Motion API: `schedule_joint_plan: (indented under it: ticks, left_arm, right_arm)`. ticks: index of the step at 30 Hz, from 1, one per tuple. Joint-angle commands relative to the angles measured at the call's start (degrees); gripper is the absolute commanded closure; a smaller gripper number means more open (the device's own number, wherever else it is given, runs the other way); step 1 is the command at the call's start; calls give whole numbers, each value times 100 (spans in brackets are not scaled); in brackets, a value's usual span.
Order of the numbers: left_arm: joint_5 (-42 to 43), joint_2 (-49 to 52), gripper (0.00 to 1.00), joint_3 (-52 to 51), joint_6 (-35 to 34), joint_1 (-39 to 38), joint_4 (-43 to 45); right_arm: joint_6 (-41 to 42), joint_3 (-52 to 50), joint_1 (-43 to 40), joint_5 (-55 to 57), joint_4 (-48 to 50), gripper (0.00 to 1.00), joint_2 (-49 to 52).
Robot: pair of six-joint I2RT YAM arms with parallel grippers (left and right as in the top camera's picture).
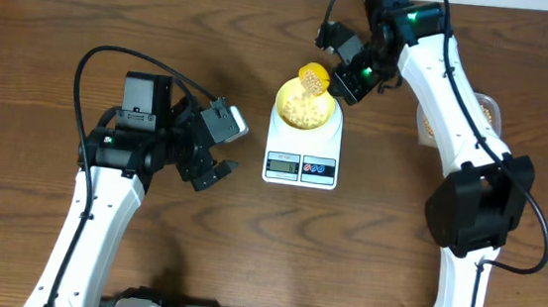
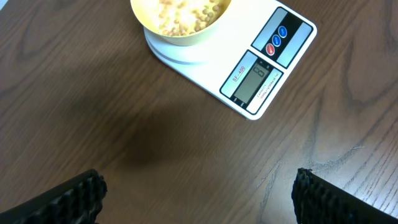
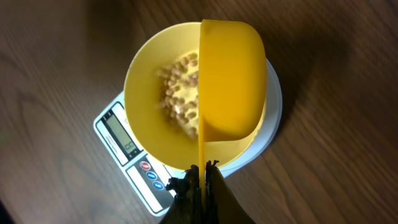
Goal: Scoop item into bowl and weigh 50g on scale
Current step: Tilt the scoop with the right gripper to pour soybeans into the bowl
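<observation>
One table (image 1: 44, 54) holds one scale (image 1: 301, 166) at its middle, with one display (image 2: 252, 82) and three round buttons, one red button (image 2: 272, 49) and two blue buttons (image 2: 283, 31). There is one bowl (image 1: 280, 102), holding beans (image 3: 177, 93) too many to count, and one yellow scoop (image 3: 230, 81). At the far right, one clear tub (image 1: 491, 108) shows partly behind an arm. There are two arms, the left arm (image 1: 100, 208) and the right arm (image 1: 458, 100), and two grippers, the left gripper (image 2: 199, 202) and the right gripper (image 3: 202, 177).

left arm (image 1: 100, 208): near left, wrist turned right
left gripper (image 1: 215, 171): jaws wide, empty
right arm (image 1: 448, 99): stretched far, toward centre
right gripper (image 3: 200, 177): clamped on scoop (image 3: 231, 81) handle
</observation>
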Motion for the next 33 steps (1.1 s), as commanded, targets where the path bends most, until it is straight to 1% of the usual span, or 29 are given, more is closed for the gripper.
schedule_joint_plan:
  ticks: [1, 6, 9, 21, 27, 33]
  left_arm:
    - [-37, 35, 3, -50, 55, 24, -13]
    - [-37, 35, 2, -50, 55, 24, -13]
    - [-37, 35, 3, -50, 55, 24, -13]
    - [-37, 35, 2, -50, 55, 24, -13]
    - [-37, 35, 2, -50, 55, 24, -13]
    - [-37, 35, 2, -50, 52, 24, -13]
  right_arm:
    - [-216, 197, 94, 205, -37, 99, 4]
    - [-369, 199, 151, 522, -9, 99, -138]
    - [-634, 199, 190, 634, -24, 99, -223]
    - [-1353, 199, 247, 632, -20, 99, -415]
    - [-1386, 197, 262, 627, -15, 99, -415]
    - [-1609, 197, 269, 566, -22, 99, -415]
